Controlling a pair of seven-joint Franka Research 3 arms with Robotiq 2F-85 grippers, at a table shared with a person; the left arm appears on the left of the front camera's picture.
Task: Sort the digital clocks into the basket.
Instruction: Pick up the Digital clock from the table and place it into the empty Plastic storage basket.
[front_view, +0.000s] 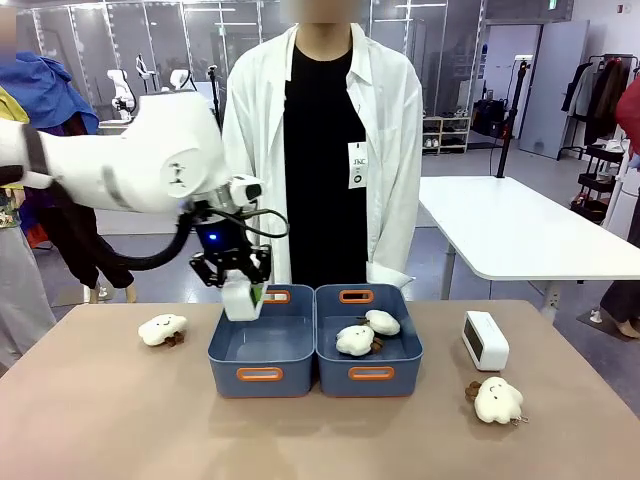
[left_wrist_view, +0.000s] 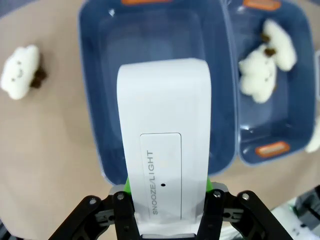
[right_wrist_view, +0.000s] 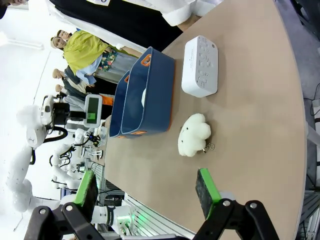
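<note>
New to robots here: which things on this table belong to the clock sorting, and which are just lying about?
In the job: left gripper, clock it holds, second clock, left blue basket.
Lying about: four cloud plush toys, right blue basket.

I count two digital clocks (front_view: 485, 340), two blue baskets (front_view: 228, 368), and four fluffy cloud plushies (front_view: 162, 329)!

Front camera faces across the tan table (front_view: 100, 420) at the white-coated person (front_view: 320, 150). Left wrist camera looks straight down, close over two blue rectangular plastic bins (left_wrist_view: 230, 100); right wrist camera, rolled sideways, sees them farther off.
</note>
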